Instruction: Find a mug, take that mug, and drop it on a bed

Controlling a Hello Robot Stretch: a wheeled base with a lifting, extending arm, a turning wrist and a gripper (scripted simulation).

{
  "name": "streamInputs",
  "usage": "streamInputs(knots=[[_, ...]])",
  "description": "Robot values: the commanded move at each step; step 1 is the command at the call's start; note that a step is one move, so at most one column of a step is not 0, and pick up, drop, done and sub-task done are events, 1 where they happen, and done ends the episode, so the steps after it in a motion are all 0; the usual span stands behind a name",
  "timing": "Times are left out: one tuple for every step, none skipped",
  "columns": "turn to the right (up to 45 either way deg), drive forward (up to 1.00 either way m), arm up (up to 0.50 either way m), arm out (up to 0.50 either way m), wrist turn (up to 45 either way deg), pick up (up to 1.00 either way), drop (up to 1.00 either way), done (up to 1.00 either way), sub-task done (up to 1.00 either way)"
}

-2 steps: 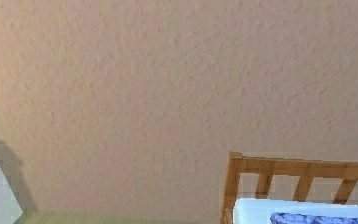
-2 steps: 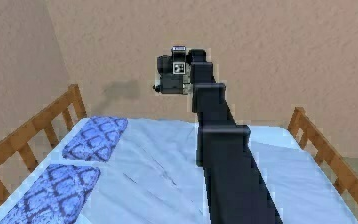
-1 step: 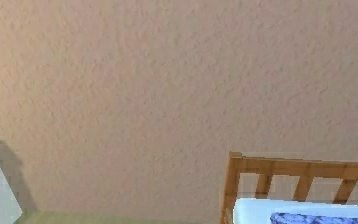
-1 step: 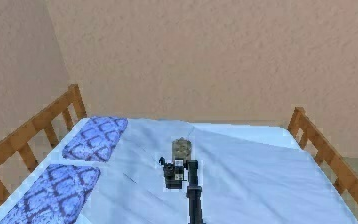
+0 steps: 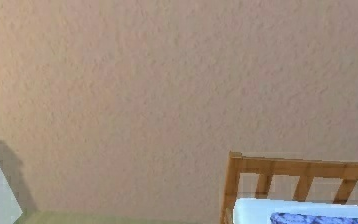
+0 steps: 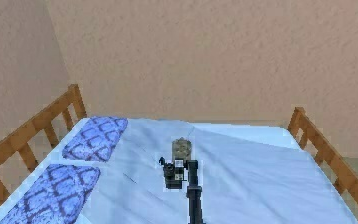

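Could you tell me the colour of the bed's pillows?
Patterned purple-blue pillows; the arm side view shows them best.

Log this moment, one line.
arm over bed | tan object at gripper, hold unclear | two patterned pillows | wall ahead

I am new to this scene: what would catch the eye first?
A wide white bed lies in the arm side view, with two blue patterned pillows at its left. The dark arm rises from the bottom edge, with a small beige thing near its gripper.
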Motion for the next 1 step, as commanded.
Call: streamInputs(knots=[[0.0, 0.00, 0.00, 0.00, 0.0, 0.00, 1.00, 0.00, 0.00]])
